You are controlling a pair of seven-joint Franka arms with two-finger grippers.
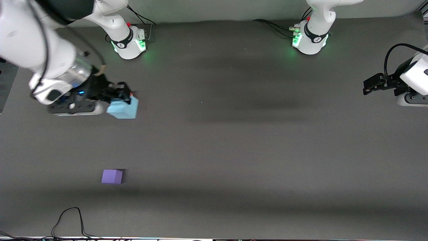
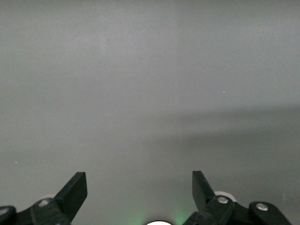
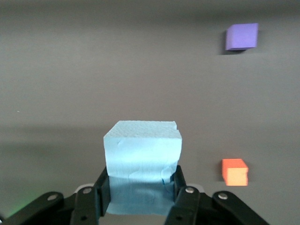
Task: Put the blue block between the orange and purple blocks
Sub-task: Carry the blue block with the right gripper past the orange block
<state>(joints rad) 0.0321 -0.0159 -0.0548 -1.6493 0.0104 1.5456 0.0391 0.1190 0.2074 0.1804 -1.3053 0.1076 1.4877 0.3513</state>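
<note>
Right wrist view, one blue block (image 3: 143, 154), one orange block (image 3: 234, 171), one purple block (image 3: 242, 36).

A robotics lab, by the look of it. Two white arm bases (image 1: 128, 42) glowing green are bolted along one edge of a plain grey table (image 1: 234, 134), with black cables (image 1: 72, 221) trailing off the edge nearest the front camera. On the table lie only small foam cubes, such as the purple block (image 1: 112, 176).
</note>
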